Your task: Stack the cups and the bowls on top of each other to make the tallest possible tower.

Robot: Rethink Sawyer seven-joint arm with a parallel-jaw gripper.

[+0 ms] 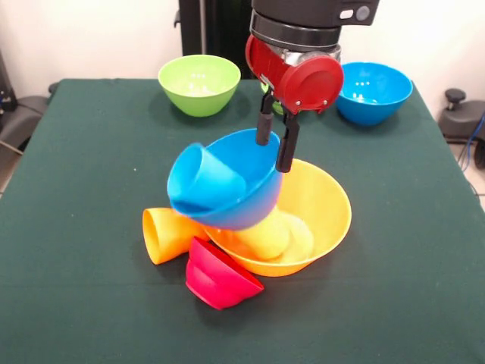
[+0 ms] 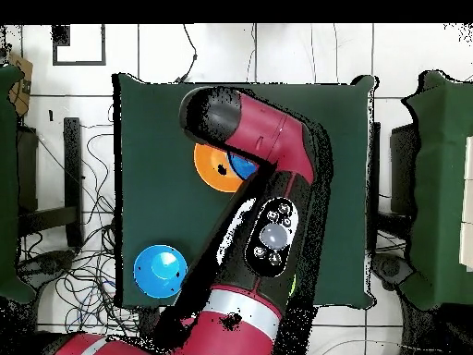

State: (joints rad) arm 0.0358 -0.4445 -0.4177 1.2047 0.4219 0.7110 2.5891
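Observation:
My gripper [image 1: 276, 140] is open at the far rim of a blue bowl [image 1: 242, 205], one finger inside and one outside. The bowl is tilted toward its left, over the left part of the big yellow-orange bowl [image 1: 326, 205]. A blue cup [image 1: 206, 178] lies inside the blue bowl. A yellow-green cup [image 1: 265, 236] lies on its side in the yellow-orange bowl. An orange cup [image 1: 163, 233] lies on its side against that bowl's left. A small red bowl [image 1: 218, 279] rests tipped at its front. In the overhead view the arm [image 2: 268, 185] hides the gripper.
A large green bowl [image 1: 199, 83] stands upright at the back left of the dark green table [image 1: 83, 189]. A second blue bowl [image 1: 373, 92] stands at the back right and shows in the overhead view [image 2: 159, 270]. A bit of green shows behind the gripper.

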